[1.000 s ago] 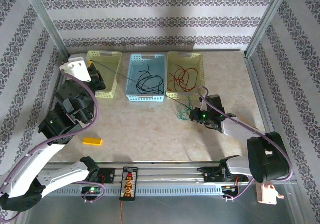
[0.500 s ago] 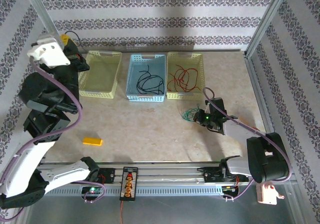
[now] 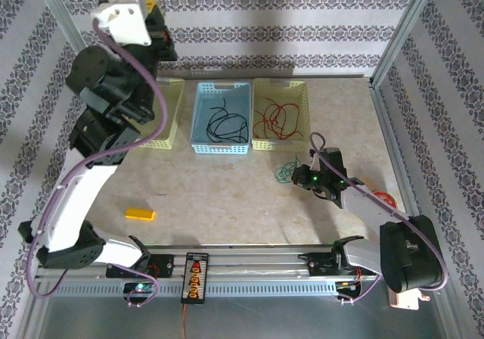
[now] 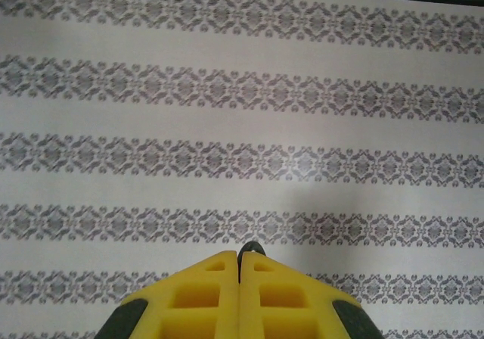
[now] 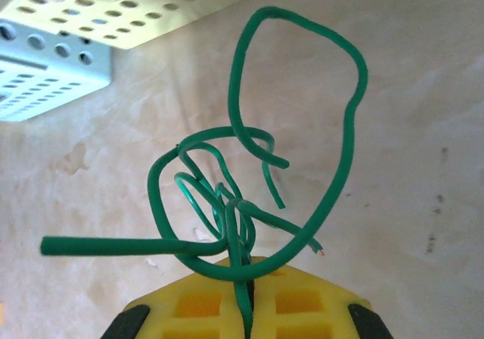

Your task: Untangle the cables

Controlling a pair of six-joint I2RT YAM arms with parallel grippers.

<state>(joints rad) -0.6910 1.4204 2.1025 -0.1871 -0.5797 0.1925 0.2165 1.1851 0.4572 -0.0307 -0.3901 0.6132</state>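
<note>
Surroundings: patterned wallpaper point(image 4: 242, 89) is being seen behind and to the left and right of a marbled beige tabletop point(image 3: 227, 195); the blue basket point(image 3: 221, 147) is being taken as the landmark.
Baskets: black cables point(image 3: 225, 123) are being kept inside the blue basket; red cables point(image 3: 276, 117) are being kept in the right yellow basket point(image 3: 280, 147) just right of it; the left yellow basket point(image 3: 170, 104) just left of it is being partly hidden by the left arm.
Right gripper point(image 3: 302, 178): right of the blue basket and nearer the arm bases, it is being kept clamped on the green cables point(image 5: 249, 195), whose knotted loops are being held above the tabletop.
Left gripper point(image 3: 155, 10): it is being held high, up and left of the blue basket, and aimed at the wallpaper. Its fingers point(image 4: 204, 301) are being pressed together on a black cable, which is being seen at the tips.
Change: a second ago the left gripper was being held at the left yellow basket, with a thin strand stretched to the green tangle. Now it is being lifted away and that strand is no longer being stretched to the tangle.
Meaning: one strand is probably being freed. The green knot is being left to sort.
Writing: none is being made out; marks on the black device point(image 3: 194, 277), at the near rail below the blue basket, are too small.
</note>
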